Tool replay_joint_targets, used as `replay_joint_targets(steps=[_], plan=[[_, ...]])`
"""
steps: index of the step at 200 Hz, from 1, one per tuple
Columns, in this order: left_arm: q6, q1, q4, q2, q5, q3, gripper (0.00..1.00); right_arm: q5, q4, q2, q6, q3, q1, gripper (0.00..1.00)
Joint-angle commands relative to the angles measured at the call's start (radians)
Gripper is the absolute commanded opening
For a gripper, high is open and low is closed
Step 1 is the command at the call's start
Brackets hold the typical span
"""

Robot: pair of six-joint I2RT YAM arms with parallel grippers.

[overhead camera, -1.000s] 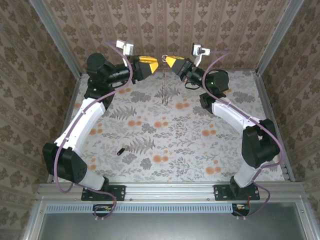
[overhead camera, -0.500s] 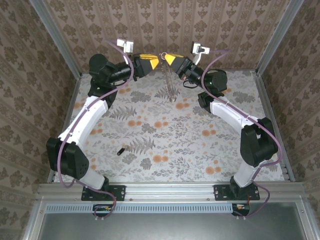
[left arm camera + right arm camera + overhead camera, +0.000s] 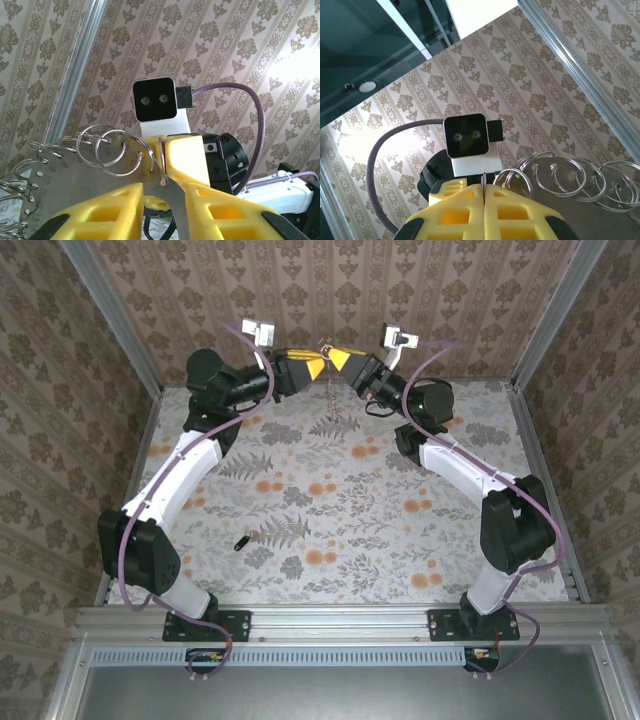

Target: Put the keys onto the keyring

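Top external: keyring in tight grip of right hand; key well apart.

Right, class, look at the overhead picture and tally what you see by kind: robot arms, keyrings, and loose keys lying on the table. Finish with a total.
robot arms: 2, the left arm and the right arm
keyring: 1, hanging between the two arm tips
loose key: 1, on the table
total: 4

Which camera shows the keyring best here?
Left wrist: the keyring is close and sharp, its flat plate and split rings clear. Right wrist shows a row of its loops; top external shows just a thin hanging sliver.
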Motion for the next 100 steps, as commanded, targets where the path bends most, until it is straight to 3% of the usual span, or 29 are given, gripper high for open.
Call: replay_joint_targets(steps=[1,100], plan=[[-0.022,-0.011,0.053,0.013,-0.01,0.026,0.28,0.013,0.085,0.004,0.01,0.026,0.005,0.0],[-0.029,-0.024,0.075,0.023,-0.029,0.038,0.32,0.011,0.085,0.004,0.014,0.006,0.008,0.0]])
